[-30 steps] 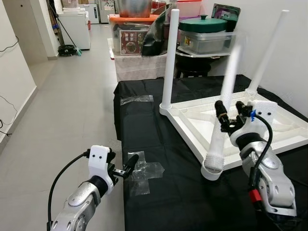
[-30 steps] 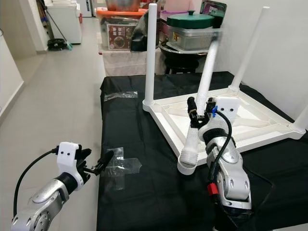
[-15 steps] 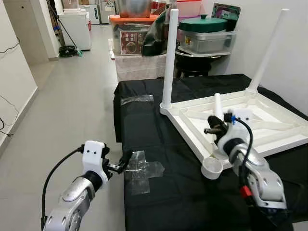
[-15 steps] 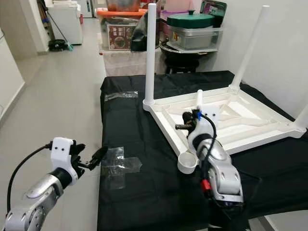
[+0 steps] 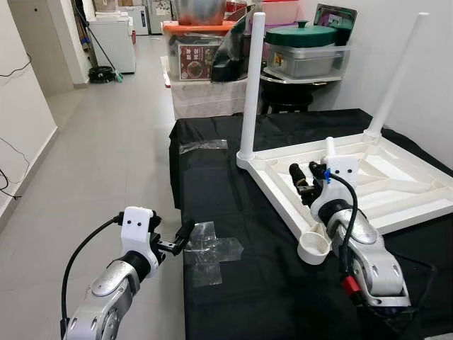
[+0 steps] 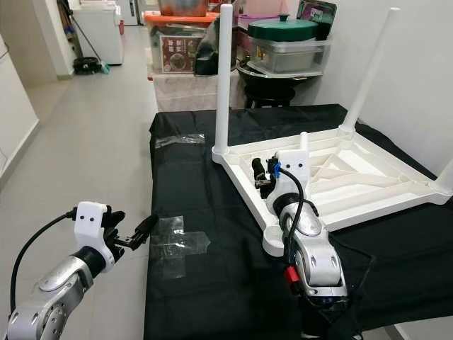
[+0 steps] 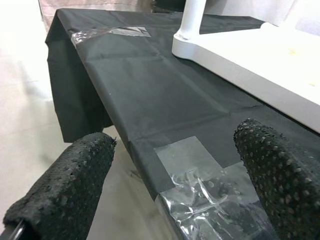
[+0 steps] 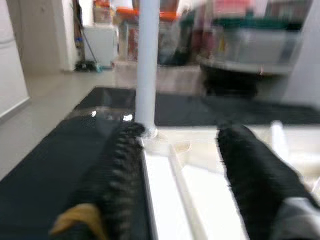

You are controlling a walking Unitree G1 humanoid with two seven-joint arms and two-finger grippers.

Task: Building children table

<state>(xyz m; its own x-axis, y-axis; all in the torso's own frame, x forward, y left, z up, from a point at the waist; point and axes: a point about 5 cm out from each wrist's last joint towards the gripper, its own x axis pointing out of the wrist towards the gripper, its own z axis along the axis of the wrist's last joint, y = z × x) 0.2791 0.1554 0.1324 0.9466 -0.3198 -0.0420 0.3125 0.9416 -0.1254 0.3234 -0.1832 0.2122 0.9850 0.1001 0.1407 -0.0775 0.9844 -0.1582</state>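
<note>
Right gripper (image 5: 303, 182), fingers spread and empty, over upturned table (image 5: 396, 205); seat the leg (image 5: 329, 147) squarely in socket (image 5: 314, 248) at 6 o'clock.

A bright corridor-like room, with storage piled at its far end.

In the left half of the head views you see a pale grey tiled floor (image 5: 106, 134) running back to the upper left, where white appliances (image 5: 117, 39) stand beside a mop (image 5: 95, 49) and dark cables. A white wall (image 5: 18, 99) with a skirting board edges the left side, and another plain white wall (image 5: 396, 42) fills the upper right. At top centre you have stacked boxes: 1 with an orange lid (image 5: 195, 28), resting on a cloth-covered surface, a clear bin under a green lid (image 5: 308, 35), on a black stool. Lighting is even, with no hard shadows.
</note>
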